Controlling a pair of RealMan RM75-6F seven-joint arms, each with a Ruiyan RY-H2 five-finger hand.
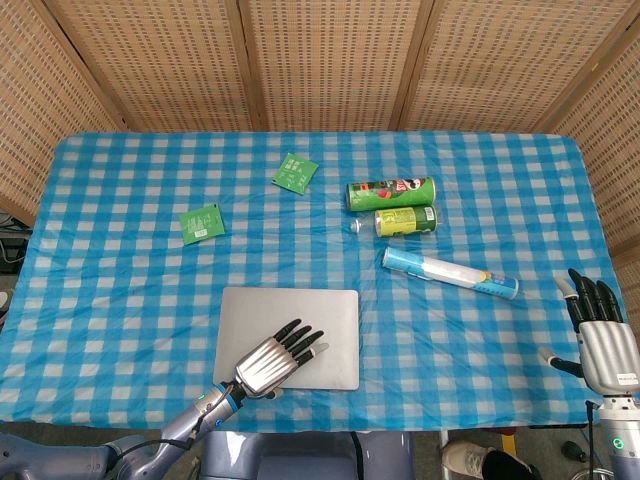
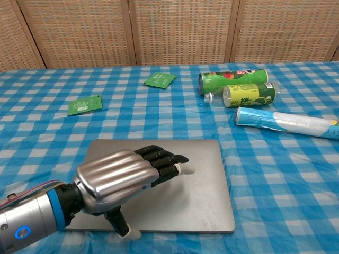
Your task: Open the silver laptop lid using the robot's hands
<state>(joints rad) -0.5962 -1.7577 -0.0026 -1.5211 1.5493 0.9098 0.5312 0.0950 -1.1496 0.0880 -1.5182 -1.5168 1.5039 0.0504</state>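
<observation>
The silver laptop [image 1: 296,316] [image 2: 204,185] lies closed and flat on the blue checked tablecloth near the table's front edge. My left hand [image 1: 276,361] [image 2: 124,179] hovers over its front half, fingers extended toward the lid's middle and thumb hanging down at the front edge. Whether the fingertips touch the lid I cannot tell. My right hand [image 1: 601,336] stands off the table's right front corner, fingers spread upward and holding nothing; the chest view does not show it.
Behind the laptop lie a green chip can [image 1: 390,192] [image 2: 233,81], a green bottle [image 1: 406,220] [image 2: 249,94] and a pale blue tube [image 1: 450,273] [image 2: 286,122]. Two green packets [image 1: 294,172] [image 1: 202,223] rest further left. Wicker screens close off the back.
</observation>
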